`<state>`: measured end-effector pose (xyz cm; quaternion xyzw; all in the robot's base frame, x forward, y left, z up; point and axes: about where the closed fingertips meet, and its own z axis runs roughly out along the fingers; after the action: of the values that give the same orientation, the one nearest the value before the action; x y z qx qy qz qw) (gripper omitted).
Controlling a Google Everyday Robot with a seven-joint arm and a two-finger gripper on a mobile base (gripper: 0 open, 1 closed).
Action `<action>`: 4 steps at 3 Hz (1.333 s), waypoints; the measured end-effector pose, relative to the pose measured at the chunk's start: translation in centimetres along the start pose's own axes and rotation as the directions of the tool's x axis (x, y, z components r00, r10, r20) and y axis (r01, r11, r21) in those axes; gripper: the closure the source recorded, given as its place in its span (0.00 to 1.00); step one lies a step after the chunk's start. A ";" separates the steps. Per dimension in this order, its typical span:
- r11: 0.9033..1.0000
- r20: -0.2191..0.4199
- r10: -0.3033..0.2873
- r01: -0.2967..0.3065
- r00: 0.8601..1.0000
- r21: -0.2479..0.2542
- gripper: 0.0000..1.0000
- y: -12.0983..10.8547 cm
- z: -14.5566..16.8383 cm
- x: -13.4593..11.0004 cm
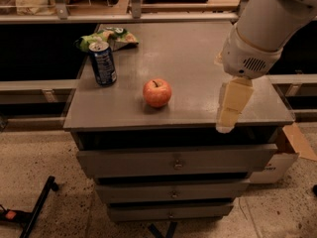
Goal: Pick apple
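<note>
The apple (157,92) is round and red-orange with a short dark stem. It stands on the grey top of the drawer cabinet (198,58), near the front edge and a little left of centre. My gripper (231,107) hangs from the white arm (267,29) at the right. It points down over the front right part of the top, well to the right of the apple and apart from it. It holds nothing that I can see.
A blue can (103,62) stands upright at the left of the top, behind and left of the apple. A green snack bag (110,36) lies behind the can. A cardboard box (285,150) sits on the floor at the right. A black bar (37,206) lies on the floor at the left.
</note>
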<state>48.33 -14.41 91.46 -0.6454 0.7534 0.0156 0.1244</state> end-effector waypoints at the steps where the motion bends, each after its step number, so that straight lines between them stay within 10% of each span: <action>1: 0.999 0.015 -0.025 0.026 1.000 -0.036 0.00 -0.9 2.9 -2.7; 4: 0.995 0.070 -0.082 0.086 0.994 -0.057 0.00 -3.8 7.4 -8.8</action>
<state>54.47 -5.13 86.64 -0.6793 0.7201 0.0547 0.1307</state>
